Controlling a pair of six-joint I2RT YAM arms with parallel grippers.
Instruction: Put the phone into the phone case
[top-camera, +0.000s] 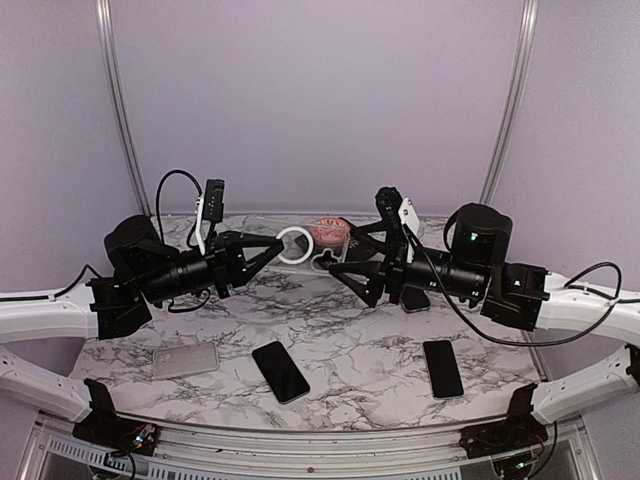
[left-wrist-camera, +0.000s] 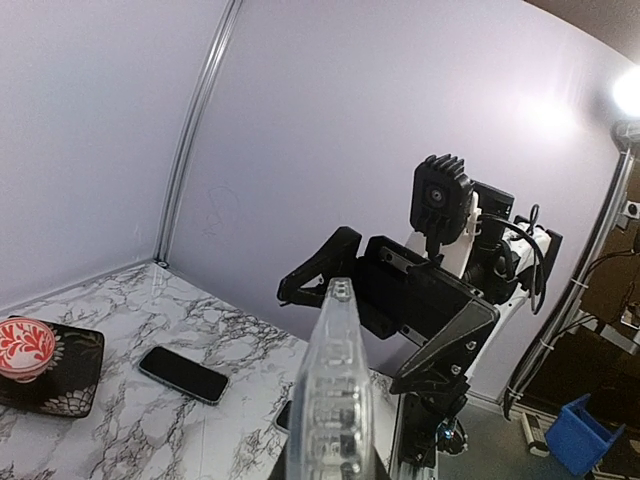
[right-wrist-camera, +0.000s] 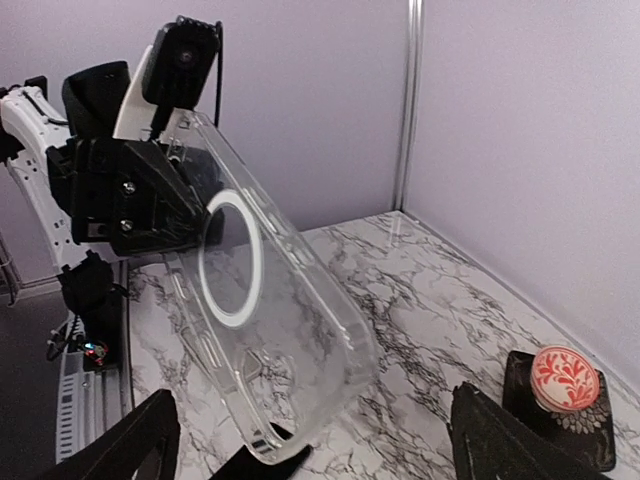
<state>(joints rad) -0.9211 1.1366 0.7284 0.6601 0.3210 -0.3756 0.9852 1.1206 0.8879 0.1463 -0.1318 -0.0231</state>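
My left gripper (top-camera: 278, 246) is shut on a clear phone case (top-camera: 294, 245) with a white ring and holds it in the air over the table's middle. The case shows edge-on in the left wrist view (left-wrist-camera: 336, 400) and broadside in the right wrist view (right-wrist-camera: 270, 320). My right gripper (top-camera: 336, 253) is open and faces the case, whose lower corner lies between its fingers (right-wrist-camera: 130, 450). Two black phones (top-camera: 280, 370) (top-camera: 443, 368) lie flat near the front edge. A third phone (top-camera: 415, 298) lies partly under the right arm and shows in the left wrist view (left-wrist-camera: 183, 374).
A second clear case (top-camera: 186, 359) lies at the front left. A red patterned bowl (top-camera: 329, 234) stands on a dark square plate (right-wrist-camera: 590, 435) at the back middle. Purple walls close the back and sides.
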